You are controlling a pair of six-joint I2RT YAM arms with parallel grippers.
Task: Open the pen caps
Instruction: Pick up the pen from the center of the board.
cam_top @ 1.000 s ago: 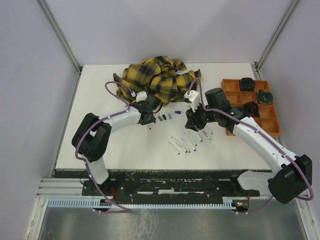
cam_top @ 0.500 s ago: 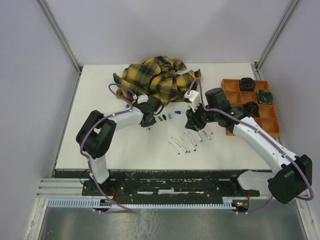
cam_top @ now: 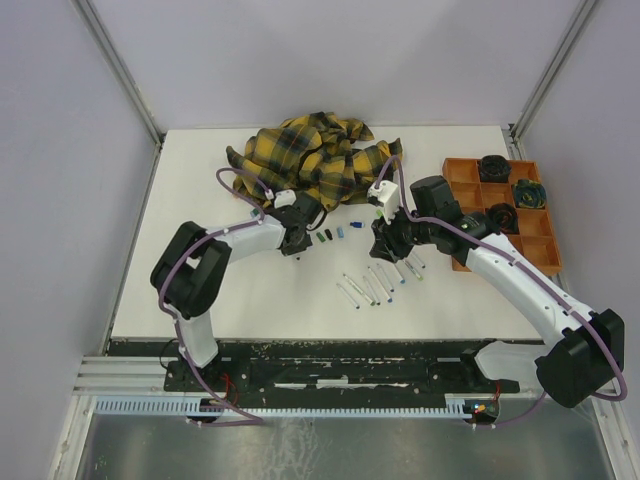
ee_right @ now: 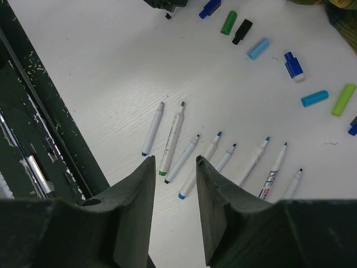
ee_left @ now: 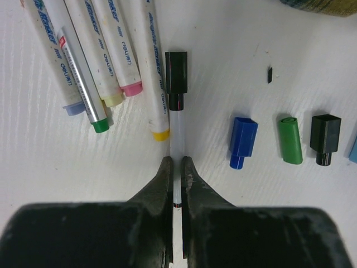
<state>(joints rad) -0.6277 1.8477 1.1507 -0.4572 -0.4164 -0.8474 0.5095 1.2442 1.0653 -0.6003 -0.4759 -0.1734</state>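
In the left wrist view my left gripper [ee_left: 177,163] is shut on the thin white barrel of a pen [ee_left: 177,125] that lies on the table. The pen's black cap [ee_left: 176,72] is on its far end. Loose pen caps lie just right of it: blue [ee_left: 242,139], green [ee_left: 290,139] and black [ee_left: 325,137]. Several more pens [ee_left: 100,61] lie at the upper left. My right gripper [ee_right: 174,161] hovers open and empty above a row of uncapped pens [ee_right: 189,156]. From above, the left gripper [cam_top: 297,245] and the right gripper [cam_top: 383,245] flank the caps [cam_top: 325,236].
A yellow-and-black plaid cloth [cam_top: 310,160] is bunched at the back of the white table [cam_top: 200,290]. An orange compartment tray [cam_top: 510,235] with dark objects stands at the right. More caps [ee_right: 315,97] are scattered beyond the uncapped pens.
The left gripper has closed onto the pen barrel, and its arm lowered a little. The right arm has stayed put.
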